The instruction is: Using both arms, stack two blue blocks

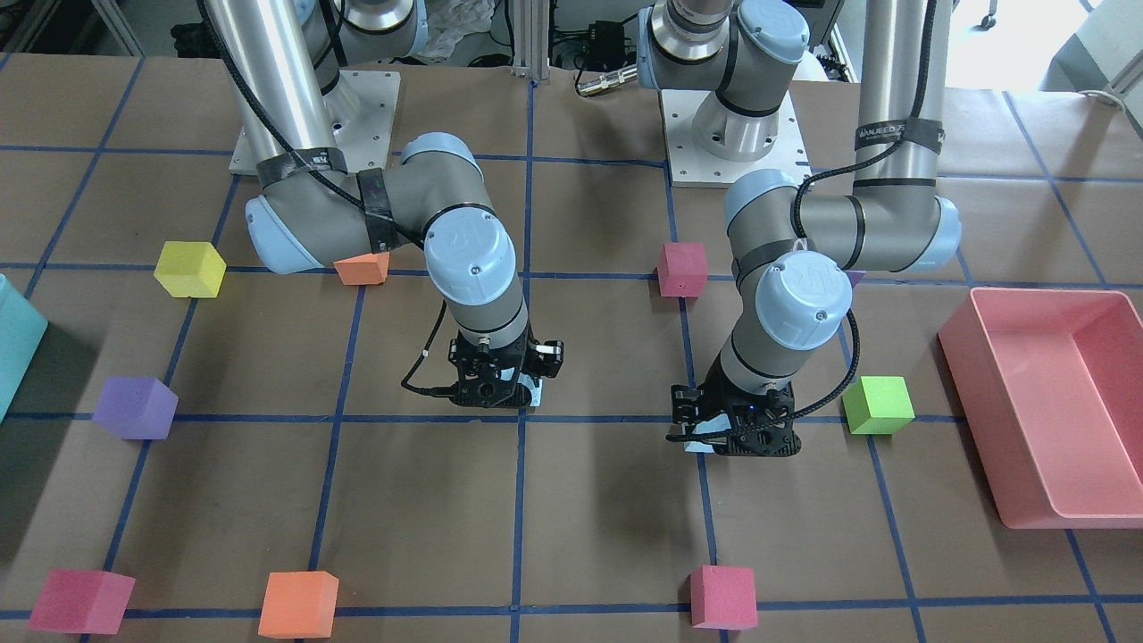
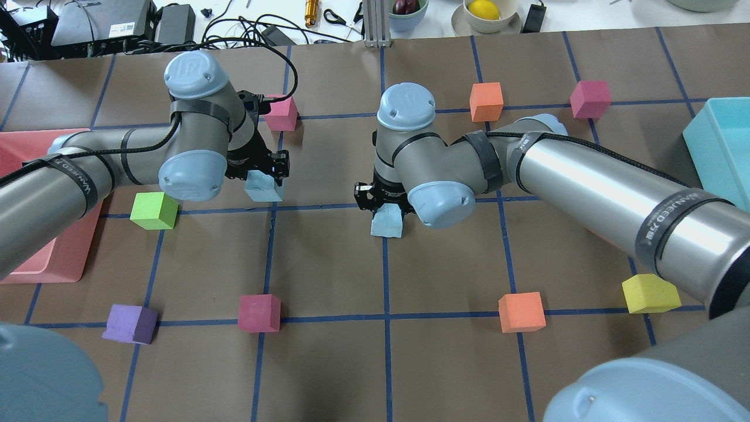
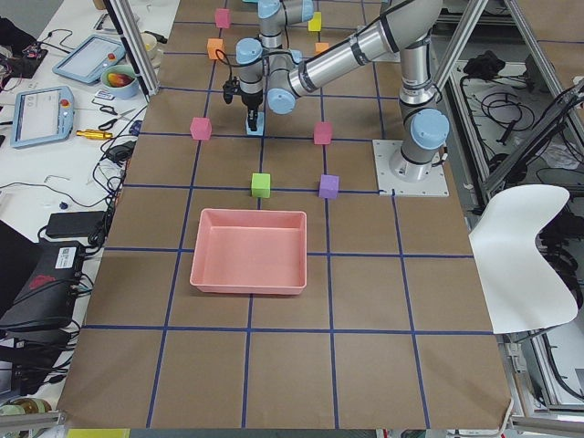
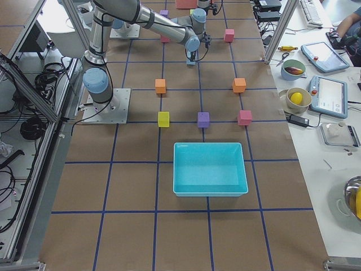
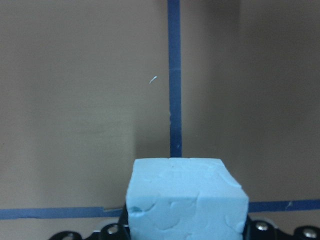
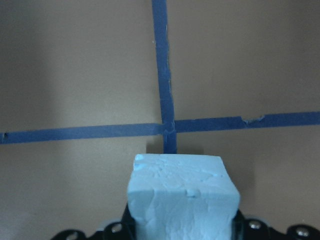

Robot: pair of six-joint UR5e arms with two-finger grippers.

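Note:
My left gripper is shut on a pale blue block, which fills the bottom of the left wrist view. It holds the block low over the table, left of centre. My right gripper is shut on the second blue block, also seen in the right wrist view, close to a tape crossing. In the front view the left gripper and right gripper stand about one grid square apart. The fingers are plainly visible below the wrists.
A green cube and a pink bin lie by the left arm. A crimson cube sits just beyond the left gripper. Purple, crimson, orange and yellow cubes lie nearer the robot. A teal bin stands at the right.

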